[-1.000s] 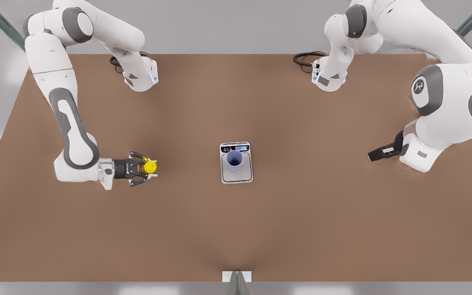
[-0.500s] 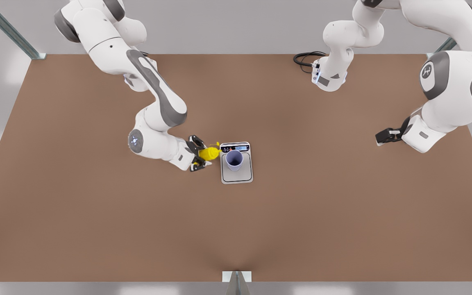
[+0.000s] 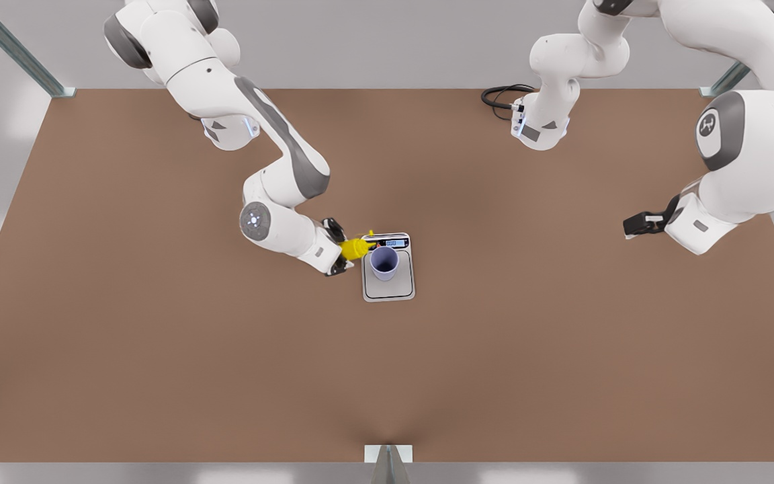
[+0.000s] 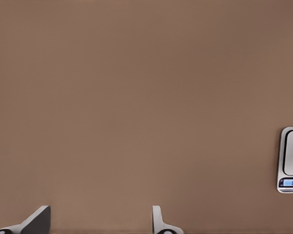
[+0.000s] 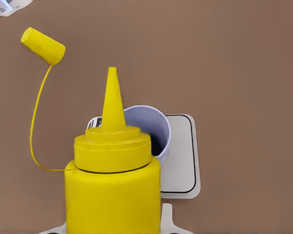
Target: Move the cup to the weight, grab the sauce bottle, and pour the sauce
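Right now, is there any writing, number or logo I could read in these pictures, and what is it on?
Blue display of the small silver-grey kitchen scale: lit digits, all zeros.
Coloured buttons beside it: marks too small to read.
Round grey joint cover of the white robot arm on the front view's right: a white logo, not legible.
Bright yellow squeeze bottle: no text.

Soft, even light is falling across the brown desk [image 3: 158,349], leaving it bright with no hard shadows. A faint darker patch is pooling near the desk's near edge in the front view, and pale highlights are glowing on the white arm shells. The sauce bottle [image 5: 112,185] is showing flat, saturated yellow with gentle shading down its sides. Edges are looking slightly smeared, and the scale's [image 4: 292,160] display digits are reading blurred.
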Controlling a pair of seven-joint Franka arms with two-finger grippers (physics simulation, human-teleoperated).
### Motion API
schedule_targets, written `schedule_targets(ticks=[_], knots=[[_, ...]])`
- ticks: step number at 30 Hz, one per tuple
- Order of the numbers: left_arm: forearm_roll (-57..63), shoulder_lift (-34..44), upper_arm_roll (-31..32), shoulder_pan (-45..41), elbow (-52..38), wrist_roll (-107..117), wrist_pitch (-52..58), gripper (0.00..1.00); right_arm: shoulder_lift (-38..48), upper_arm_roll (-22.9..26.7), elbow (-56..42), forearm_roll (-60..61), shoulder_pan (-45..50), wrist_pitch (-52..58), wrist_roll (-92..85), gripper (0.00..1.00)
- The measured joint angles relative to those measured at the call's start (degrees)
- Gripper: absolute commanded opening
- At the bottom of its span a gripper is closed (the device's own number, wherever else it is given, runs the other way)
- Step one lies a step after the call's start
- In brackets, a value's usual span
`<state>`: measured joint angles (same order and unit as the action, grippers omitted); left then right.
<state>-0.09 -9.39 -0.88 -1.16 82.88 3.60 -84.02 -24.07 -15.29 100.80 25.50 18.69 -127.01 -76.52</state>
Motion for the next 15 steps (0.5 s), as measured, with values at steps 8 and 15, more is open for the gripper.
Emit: schedule_targets(ticks=[8,15], knots=[[-0.04,-0.02,0.0,0.0,0.0,0.0,0.09,1.0,-3.17,5.63,-7.65,-0.17,4.6,5.1,2.73,0.44],[-0.08,-0.37,0.0,0.02,0.0,-0.08,0.09,1.0,-0.67,5.12,-3.56,7.12,-3.82,10.27,-3.59,0.44]])
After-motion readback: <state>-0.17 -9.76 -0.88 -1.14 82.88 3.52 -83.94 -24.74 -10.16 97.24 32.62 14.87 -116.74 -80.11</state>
